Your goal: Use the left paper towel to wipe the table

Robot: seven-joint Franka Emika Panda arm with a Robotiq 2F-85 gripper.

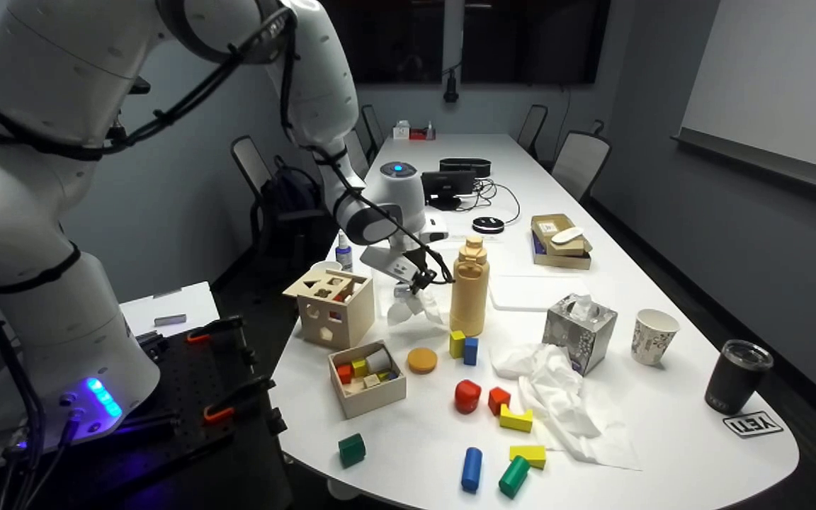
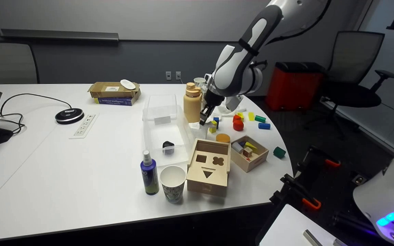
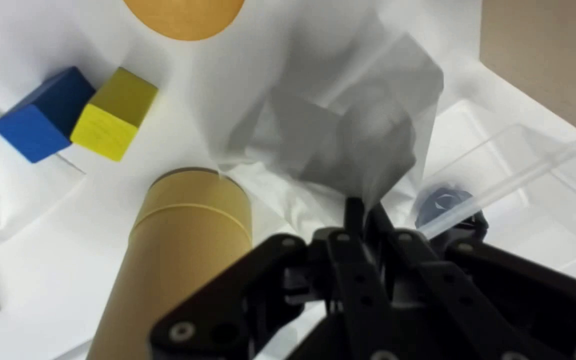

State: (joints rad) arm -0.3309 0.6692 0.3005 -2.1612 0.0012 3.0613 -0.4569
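My gripper is shut on a crumpled white paper towel. In both exterior views the gripper points down low over the white table. The held towel spreads below the fingers and appears to touch the table top, between the tan bottle and the wooden shape box. In an exterior view the held towel is partly hidden by the clear bin. Another larger crumpled paper towel lies on the table beside the tissue box.
A clear plastic bin holding a dark object stands close to the gripper. A yellow block, a blue block and an orange disc are near the towel. A wooden tray of blocks and several loose blocks lie toward the table's rounded end.
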